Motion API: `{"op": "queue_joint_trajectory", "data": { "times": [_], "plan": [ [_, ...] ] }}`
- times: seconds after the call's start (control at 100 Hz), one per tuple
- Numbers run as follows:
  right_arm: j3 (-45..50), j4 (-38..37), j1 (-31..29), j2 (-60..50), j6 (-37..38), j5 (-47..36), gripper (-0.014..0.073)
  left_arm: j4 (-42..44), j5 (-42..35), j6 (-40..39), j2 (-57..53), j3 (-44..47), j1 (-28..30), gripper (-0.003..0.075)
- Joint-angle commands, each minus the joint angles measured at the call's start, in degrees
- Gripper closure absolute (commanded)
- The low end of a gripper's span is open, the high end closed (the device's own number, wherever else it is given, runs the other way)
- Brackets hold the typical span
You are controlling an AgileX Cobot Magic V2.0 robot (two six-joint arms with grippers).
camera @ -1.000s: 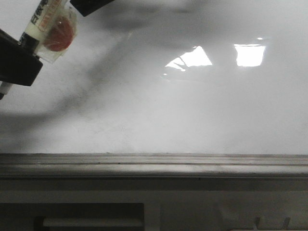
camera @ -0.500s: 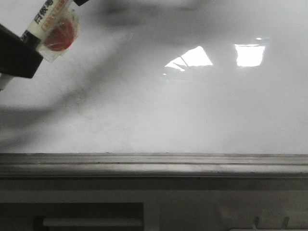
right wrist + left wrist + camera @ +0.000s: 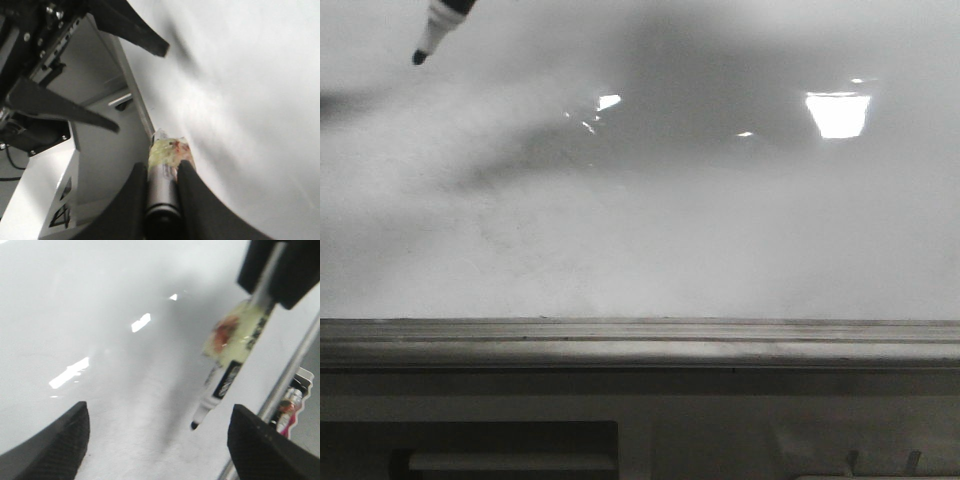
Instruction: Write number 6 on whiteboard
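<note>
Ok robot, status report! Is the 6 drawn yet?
Right gripper jaws shut on marker; left gripper jaws open, empty. Whiteboard shows no 6. Nothing in the way.

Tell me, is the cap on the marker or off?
Off. The marker shows a bare dark tip, pointing at the whiteboard. The right gripper holds it.

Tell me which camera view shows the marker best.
The left wrist view: the marker shows nearly whole there, taped body, label and dark tip above the whiteboard. The front view catches only its tip at the upper left corner. The right wrist view shows its rear end clamped between the right gripper's fingers.
</note>
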Motion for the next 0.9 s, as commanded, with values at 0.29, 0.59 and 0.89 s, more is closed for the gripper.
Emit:
{"op": "queue_joint_trajectory", "data": {
  "times": [0.29,0.59,0.89],
  "plan": [
    [29.85,0.89,-0.44,-26.88,-0.28,-28.95,0.0638,-12.28,-3.75,-2.36,-9.04,4.97,13.81,0.0209],
    [40.89,1.29,-0.44,-36.92,-0.28,-46.46,0.0638,-18.35,-10.90,2.53,-10.78,8.96,10.09,0.0209],
    [39.95,1.29,-0.44,-29.51,-0.28,-54.44,0.0638,-18.36,-12.74,5.97,-10.55,8.96,4.99,0.0209]
  ]
}}
